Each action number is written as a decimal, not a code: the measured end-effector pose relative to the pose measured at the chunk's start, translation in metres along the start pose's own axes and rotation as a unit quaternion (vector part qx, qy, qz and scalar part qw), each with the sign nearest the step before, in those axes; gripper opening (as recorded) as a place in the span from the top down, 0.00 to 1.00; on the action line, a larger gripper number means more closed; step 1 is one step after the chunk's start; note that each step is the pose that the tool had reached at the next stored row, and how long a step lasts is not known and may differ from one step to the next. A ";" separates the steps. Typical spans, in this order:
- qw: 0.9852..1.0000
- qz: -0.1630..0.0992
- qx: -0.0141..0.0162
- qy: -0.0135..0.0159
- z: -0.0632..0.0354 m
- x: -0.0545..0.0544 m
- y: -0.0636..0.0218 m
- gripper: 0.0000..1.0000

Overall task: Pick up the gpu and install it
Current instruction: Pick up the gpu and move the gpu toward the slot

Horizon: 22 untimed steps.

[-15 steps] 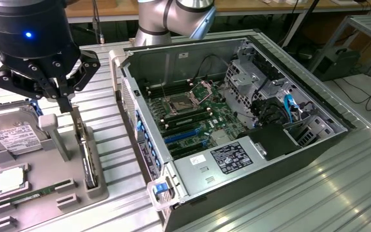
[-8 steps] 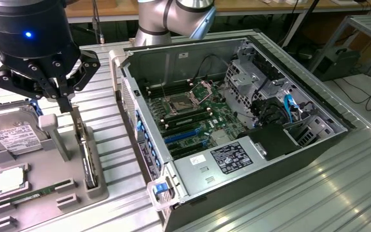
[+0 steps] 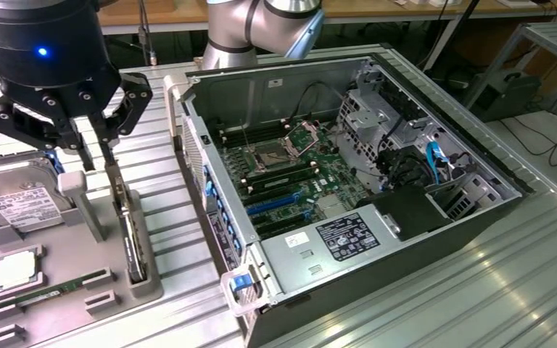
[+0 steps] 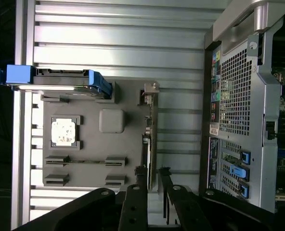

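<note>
The gpu (image 3: 130, 235) is a thin dark card with a silvery bracket, standing on edge in a slot of the grey holder (image 3: 66, 254). My gripper (image 3: 98, 156) hangs just above the card's far end, fingers pointing down and a little apart, holding nothing. In the wrist view the gpu (image 4: 150, 130) runs edge-on along the holder (image 4: 125, 144), and its near end shows in the narrow gap of my gripper (image 4: 151, 182). The open computer case (image 3: 472, 217) lies to the exterior view's right, with blue card slots (image 3: 273, 206) on its motherboard.
On the holder also sit a hard drive (image 3: 22, 206) in a blue caddy (image 4: 56, 79), a processor chip (image 3: 14, 270), a green memory stick (image 3: 51, 293) and a grey post (image 3: 83, 199). The case's rear wall (image 4: 231, 96) rises close beside the holder.
</note>
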State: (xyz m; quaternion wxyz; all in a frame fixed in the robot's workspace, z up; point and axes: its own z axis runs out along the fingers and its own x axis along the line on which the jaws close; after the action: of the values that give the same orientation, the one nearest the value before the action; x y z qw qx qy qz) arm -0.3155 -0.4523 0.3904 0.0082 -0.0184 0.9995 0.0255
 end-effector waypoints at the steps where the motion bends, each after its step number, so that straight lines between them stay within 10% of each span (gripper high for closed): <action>1: 1.000 0.000 0.000 0.000 0.0000 0.000 0.0000 0.76; 8: 1.000 0.000 0.000 0.000 0.0000 0.000 0.0000 0.40; 22: 1.000 -0.005 0.000 0.002 0.0105 0.000 -0.0003 0.40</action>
State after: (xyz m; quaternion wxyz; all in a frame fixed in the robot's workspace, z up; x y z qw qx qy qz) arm -0.3156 -0.4521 0.3799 0.0064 -0.0229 0.9994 0.0256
